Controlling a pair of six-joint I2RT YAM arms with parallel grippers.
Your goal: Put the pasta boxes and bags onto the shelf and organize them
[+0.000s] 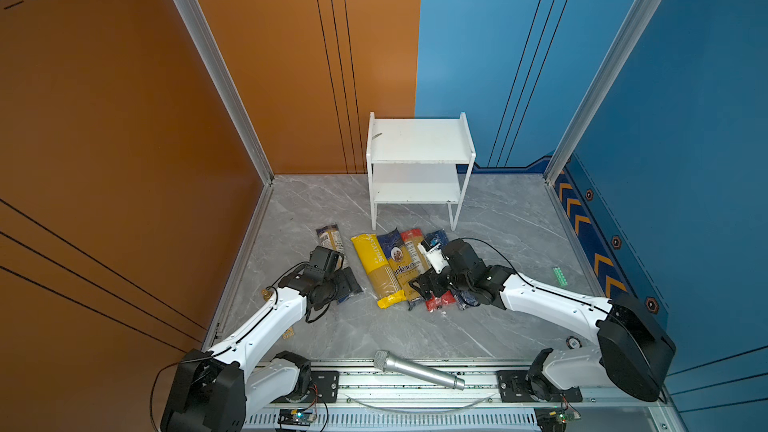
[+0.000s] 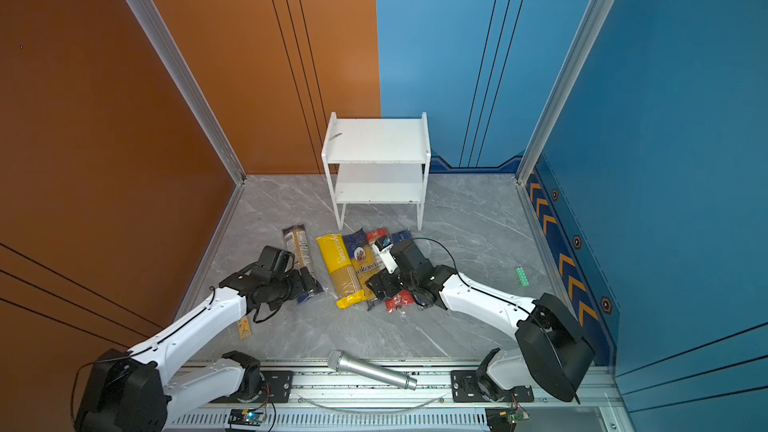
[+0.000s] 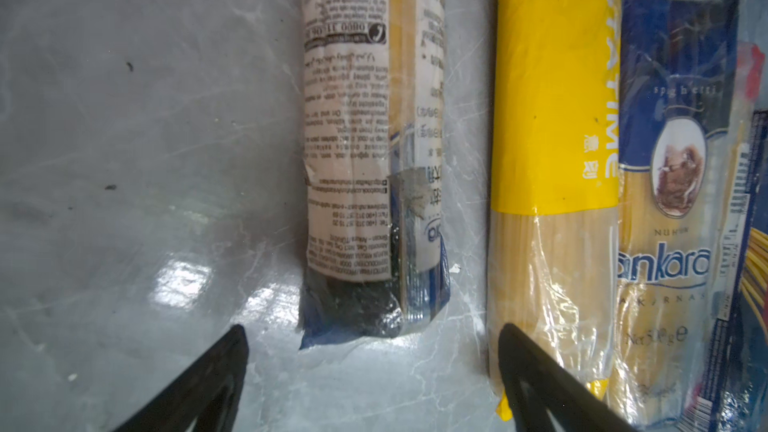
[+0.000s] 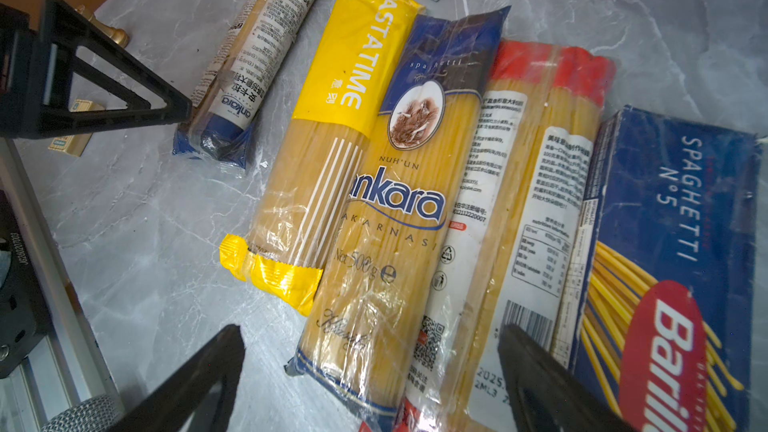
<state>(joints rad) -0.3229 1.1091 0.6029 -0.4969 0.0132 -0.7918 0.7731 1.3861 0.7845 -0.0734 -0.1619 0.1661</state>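
The clear pack (image 3: 365, 139) lies on the table (image 1: 374, 334) just ahead of your left gripper (image 3: 372, 328), whose jaws stand apart. The Ankara pack (image 4: 399, 209) and red-ended pack (image 4: 511, 139) lie below your right gripper (image 4: 370, 328), its jaws spread too. The shelf (image 1: 419, 147) stands well beyond both grippers.

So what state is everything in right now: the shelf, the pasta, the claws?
Shelf: upright, no packs on it.
Clear pack: flat, lying alone.
Yellow pack: flat.
Ankara pack: flat.
Red-ended pack: flat.
Barilla box: flat.
Left gripper: open, empty.
Right gripper: open, empty.
Microphone: lying down.
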